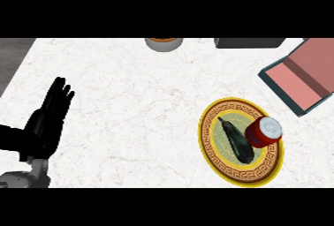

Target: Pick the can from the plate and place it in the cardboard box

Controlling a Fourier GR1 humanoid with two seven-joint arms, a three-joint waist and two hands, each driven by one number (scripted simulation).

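Here's your red can point(264, 131), standing on the right side of the yellow-rimmed plate point(225, 170), tilted a little toward the right as seen from above, its white top facing up. Touching it on its left lies a dark, long vegetable point(236, 140), an eggplant by the look of it, running from the far part of the plate to the near part. That's your first hazard: come in from the left and your fingers will likely catch the eggplant, rolling it or nudging the can off the rim.

Only your left hand point(47, 119) shows, at the left edge, fingers straight and up, holding nothing, resting well apart from the plate. Your right hand is nowhere in view, so you'll be bringing it in blind from the near right.

The cardboard box point(301, 75) sits far right, angled, pink inside with a blue-grey wall, partly cut off by the edge. Its near wall faces the plate, so a low carry could clip it; lift the can well above that wall, I'd say.

The counter point(130, 88) is white marble, lightly veined. At the far edge you've got a round bowl-like thing point(162, 43) and a dark object point(249, 43), both half out of view. A grey floor strip point(13, 57) shows far left.
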